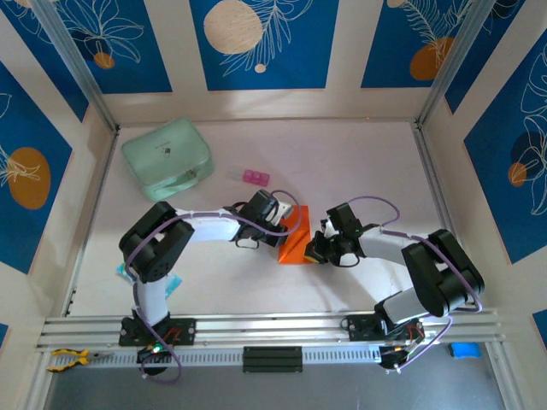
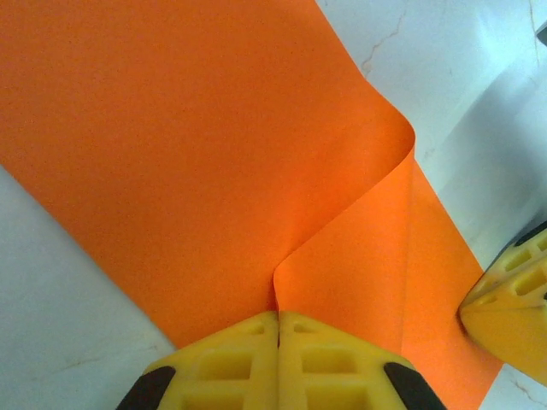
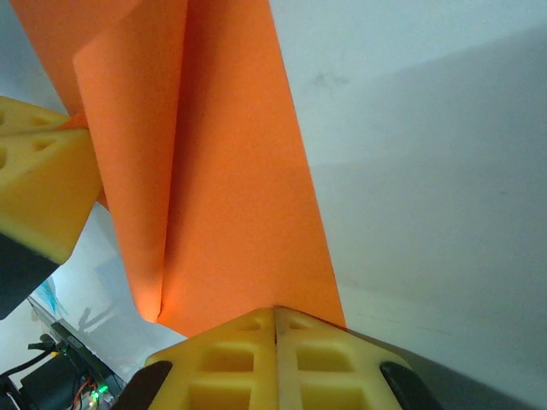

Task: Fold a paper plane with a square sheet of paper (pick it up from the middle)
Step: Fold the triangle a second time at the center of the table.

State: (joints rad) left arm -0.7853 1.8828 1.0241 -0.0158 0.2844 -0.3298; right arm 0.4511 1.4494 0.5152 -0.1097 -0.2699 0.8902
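Left gripper (image 2: 278,323) at 10 o'clock and right gripper (image 3: 275,316) at 4 each pinch the square sheet of paper (image 2: 171,154) tight, seemingly to curl it into a fold

Close view down onto a bright orange sheet of paper (image 2: 171,154) lying across a white bench (image 2: 60,325). At the bottom centre, the two yellow fingers of the left tool (image 2: 278,318) are pressed flat together, with no gap between them, pinching the sheet's near edge. From that pinch the paper lifts and curls over toward the upper right in a soft, rounded fold, not a sharp crease. At the right edge, the yellow tip of the right tool (image 2: 504,295) sits at the border of the sheet. The bench casts pale grey shadows at the upper right.
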